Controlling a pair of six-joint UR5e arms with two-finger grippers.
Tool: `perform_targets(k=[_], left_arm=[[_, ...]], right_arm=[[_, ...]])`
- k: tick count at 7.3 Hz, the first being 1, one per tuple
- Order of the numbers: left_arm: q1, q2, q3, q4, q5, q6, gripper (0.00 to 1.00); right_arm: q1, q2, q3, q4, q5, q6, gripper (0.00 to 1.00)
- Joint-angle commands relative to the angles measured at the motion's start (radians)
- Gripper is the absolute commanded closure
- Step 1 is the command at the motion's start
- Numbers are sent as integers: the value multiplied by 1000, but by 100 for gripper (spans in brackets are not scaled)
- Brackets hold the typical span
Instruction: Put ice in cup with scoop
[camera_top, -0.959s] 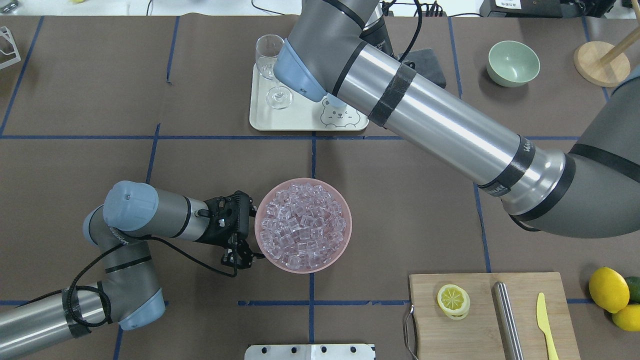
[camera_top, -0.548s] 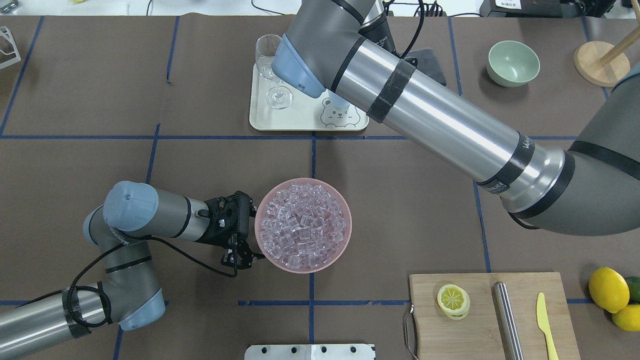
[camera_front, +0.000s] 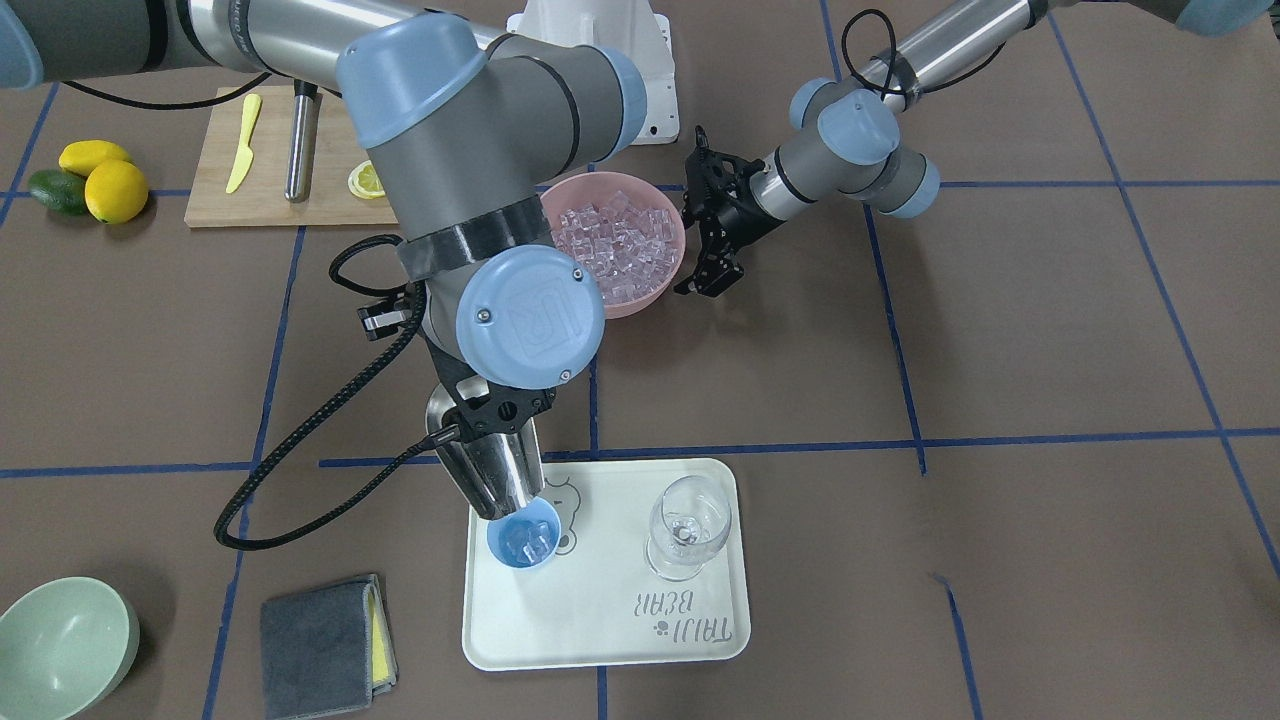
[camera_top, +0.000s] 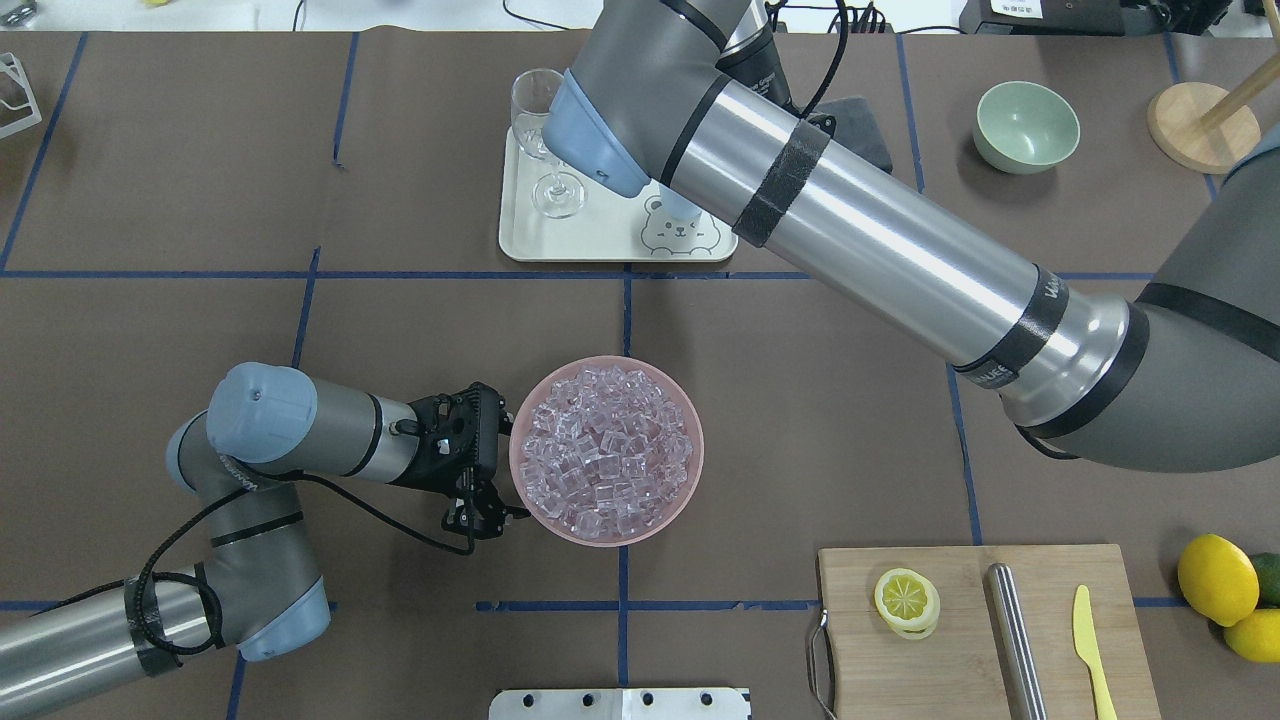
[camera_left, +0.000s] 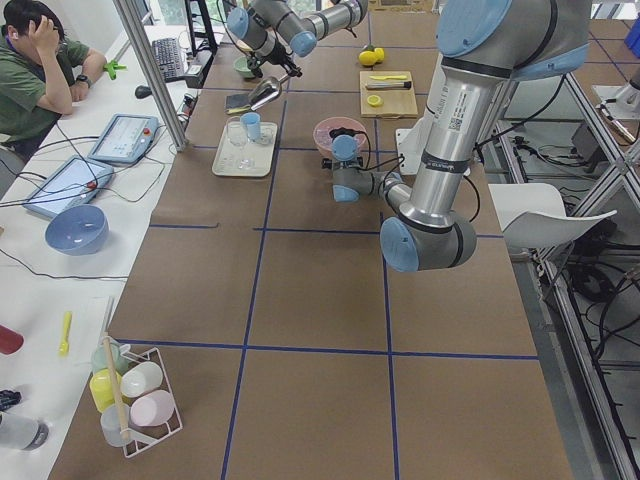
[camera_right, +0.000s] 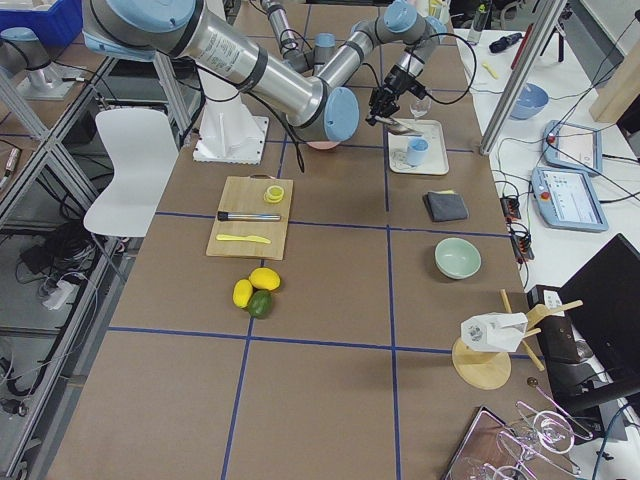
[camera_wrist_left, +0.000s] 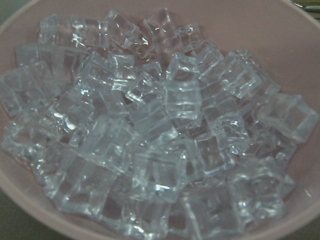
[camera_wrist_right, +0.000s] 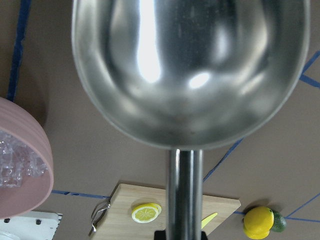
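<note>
Arms, two.
- Right arm (camera_top: 880, 250): stretched across the table to the far tray, wrist bent down. Right gripper (camera_front: 497, 408) is clamped on the handle of the scoop (camera_front: 490, 475).
- Left arm (camera_top: 290, 430): folded at the elbow and lying low. Left gripper (camera_top: 482, 517) is just beside the pink bowl's rim; its jaws are wide open.

Tray (camera_front: 600, 630), one: carries the wine glass and the cup.

Pink bowl (camera_front: 645, 298), one: mid-table, heaped with ice (camera_wrist_left: 165, 130).

Scoop, one: tilted mouth-down, its lip over the cup.

Wine glass (camera_front: 688, 525), one: upright, beside the cup.

Cup (camera_front: 497, 545), one: light blue and upright, with a few cubes (camera_front: 528, 540) inside.

Views: the overhead view hides the scoop and cup under the right arm, while the front-facing view shows both. The left wrist view shows only the bowl of ice.
</note>
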Motion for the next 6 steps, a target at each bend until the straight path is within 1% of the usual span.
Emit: perform_targets(k=[1,2,3,5,6], left_arm=[[0,0,-1,0,0,0,0],[0,0,-1,0,0,0,0],[-1,0,-3,0,0,-2,0],[-8,3,-4,-3,0,-2,0],[-12,1,-6,-5,0,-3,0]], right_arm=[[0,0,5,0,-6,-2,100],[0,-2,11,0,-6,-2,100],[1,-15,58,0,-1,-3,100],[14,-96,196,5,17,-3,100],[36,-164,320,8,36,6,100]])
